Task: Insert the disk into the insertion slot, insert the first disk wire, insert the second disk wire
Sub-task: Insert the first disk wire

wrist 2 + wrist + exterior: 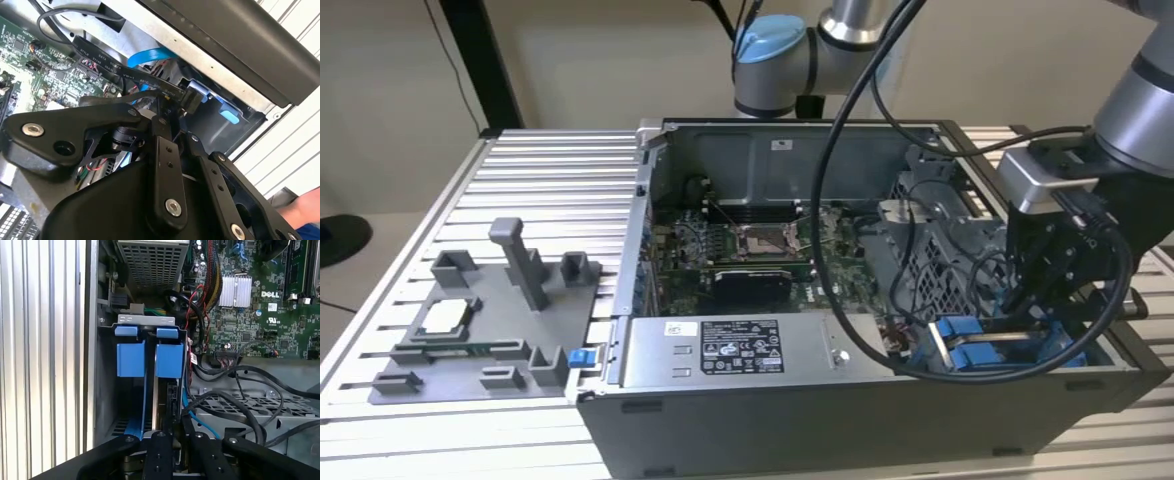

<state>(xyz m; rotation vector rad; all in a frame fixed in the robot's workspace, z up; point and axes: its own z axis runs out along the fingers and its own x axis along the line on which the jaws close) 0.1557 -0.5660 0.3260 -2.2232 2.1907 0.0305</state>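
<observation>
The fingers point(160, 437) stand narrow, pinched on the plug end of the disk wire point(191, 98), a flat black cable. In the second wrist view it runs from the motherboard point(30, 70) across to the fingertips. The gripper point(174, 427) hangs low inside the computer case point(640, 300). In the exterior view it point(1027, 310) is at the near corner on that view's right, with its black linkage reaching down into the insertion slot point(105, 390).

The disk point(169, 360) sits in that slot, just beyond the fingertips. In the first wrist view the two bright blue tabs of its carrier stand side by side under a small metal bracket, and the plug lies close against the disk's end. I cannot tell whether the plug is seated. A blue cable point(142, 405) runs down beside the carrier, touching it, and loose black cables point(250, 390) curl over the perforated drive cage point(260, 407) next to the slot.

Further out, the grey labelled power-supply box point(740, 350) lies along the case's near edge, between the slot and the corner on the exterior view's left. The case rests on a slatted metal table point(547, 170). A grey fixture tray point(467, 330) lies near that table's edge on the exterior view's left, well apart from the gripper.
</observation>
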